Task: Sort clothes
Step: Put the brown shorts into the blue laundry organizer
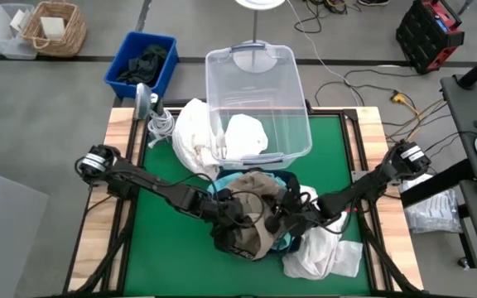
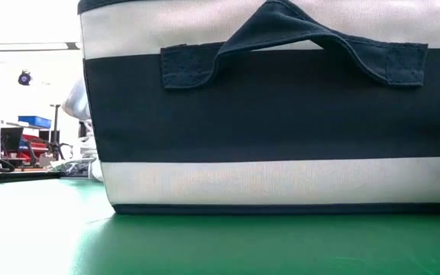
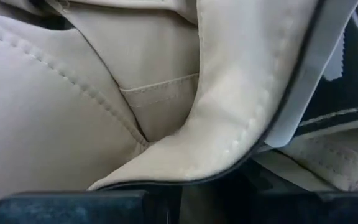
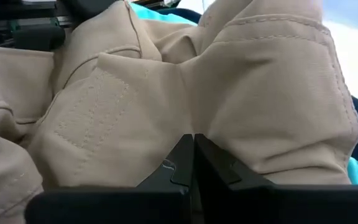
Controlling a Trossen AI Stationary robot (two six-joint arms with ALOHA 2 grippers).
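Ideally both end effectors, left (image 1: 237, 217) still open and right (image 1: 278, 217) pinched closed on khaki garment (image 1: 251, 222) at lower centre, lift evenly.

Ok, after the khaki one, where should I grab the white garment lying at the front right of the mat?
Probably the bunched fold near the middle of the white garment, from straight above: it lies crumpled on the mat, so ridges stand up. The right pincer, now pinching the khaki garment opposite the left pincer, is nearer.
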